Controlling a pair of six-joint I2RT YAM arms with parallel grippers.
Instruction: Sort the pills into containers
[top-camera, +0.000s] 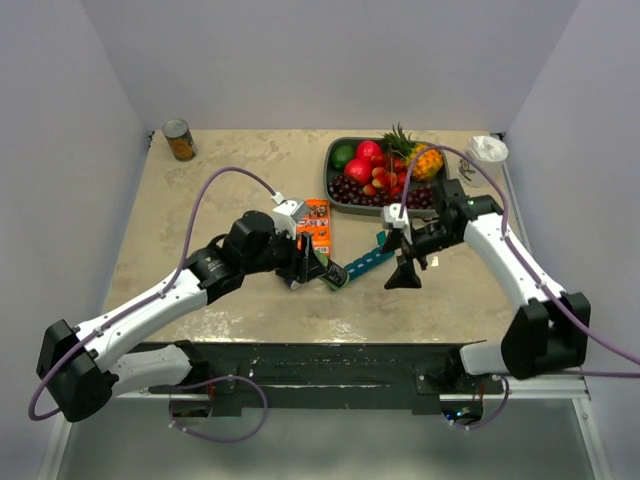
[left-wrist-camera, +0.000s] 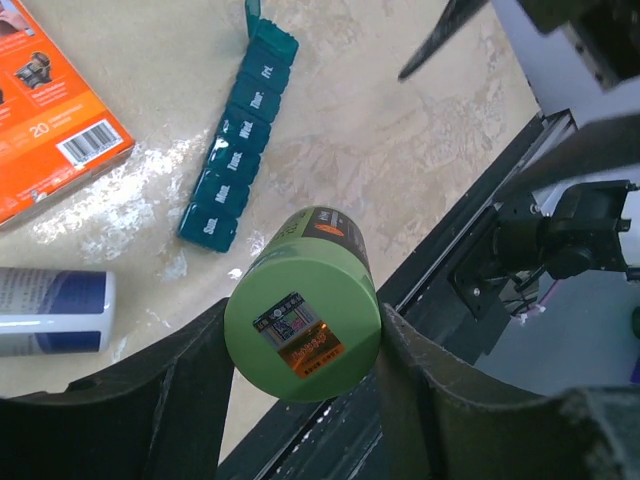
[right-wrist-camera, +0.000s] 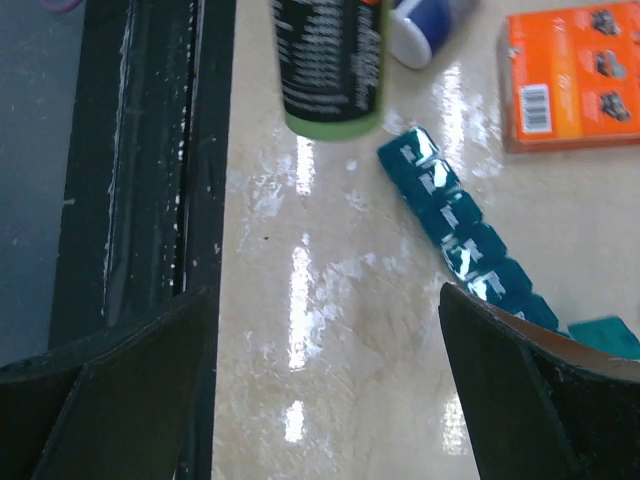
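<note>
My left gripper (top-camera: 303, 268) is clamped on a green bottle (left-wrist-camera: 300, 325), 1 finger (left-wrist-camera: 185, 390) on each side of its round end. I can't tell whether the bottle touches the table (top-camera: 200, 210).

The teal pill organizer (left-wrist-camera: 240, 160) lies flat on the table. In the left wrist view it is out past the fingertips, beyond the bottle and a little to its left. It is close to the bottle but apart from it and not between the fingers. I count 7 compartments. The "Sun" end is the nearest one to the fingers, and the farthest compartment has its lid standing up.

My right gripper (right-wrist-camera: 325, 295) hangs over the table with its 2 fingers spread wide and nothing between them. In its view the strip runs diagonally from just under the bottle down past the tip of the finger (right-wrist-camera: 540, 400) on the view's right. That places the strip off to one side of the gap, not inside it.

On the left gripper's side of the strip, an orange box (left-wrist-camera: 50, 110) and a white-and-blue bottle (left-wrist-camera: 50, 310) lie on the table.
</note>
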